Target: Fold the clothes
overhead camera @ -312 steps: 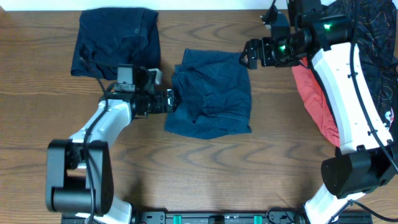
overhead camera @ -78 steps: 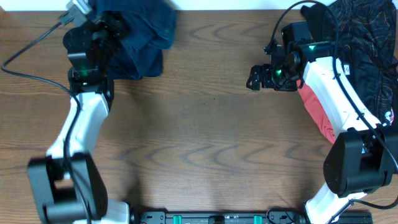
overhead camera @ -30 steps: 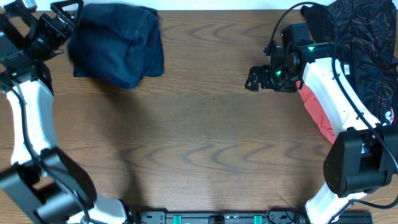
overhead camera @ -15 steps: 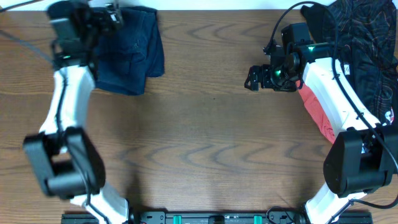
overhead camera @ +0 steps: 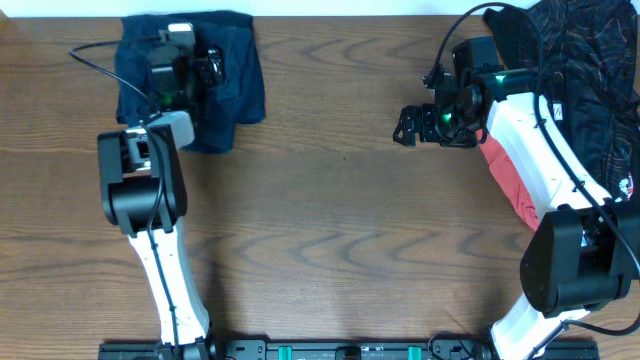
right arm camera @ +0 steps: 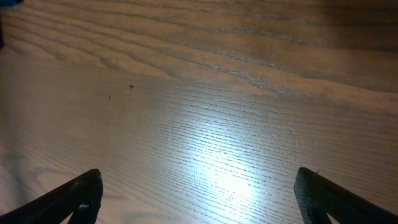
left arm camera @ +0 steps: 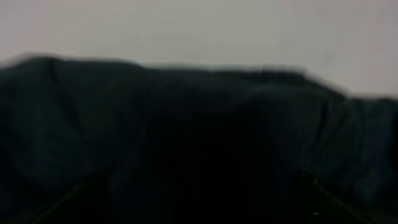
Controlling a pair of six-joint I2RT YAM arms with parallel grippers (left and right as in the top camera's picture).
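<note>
Overhead: bunched, squarish clothes (overhead camera: 238, 95); right end effector (overhead camera: 403, 126) spread; left end effector (overhead camera: 210, 68) indeterminate.

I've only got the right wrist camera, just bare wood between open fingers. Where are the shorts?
Observer: The shorts lie in a navy pile at the far left corner of the table, well away from your right gripper.
Operator: What's the left arm doing?
Observer: The left gripper is over that pile; its wrist view is too dark and blurred to show whether it's open.
Operator: Anything near my side?
Observer: A heap of dark patterned and red cloth lies at the table's right edge.
</note>
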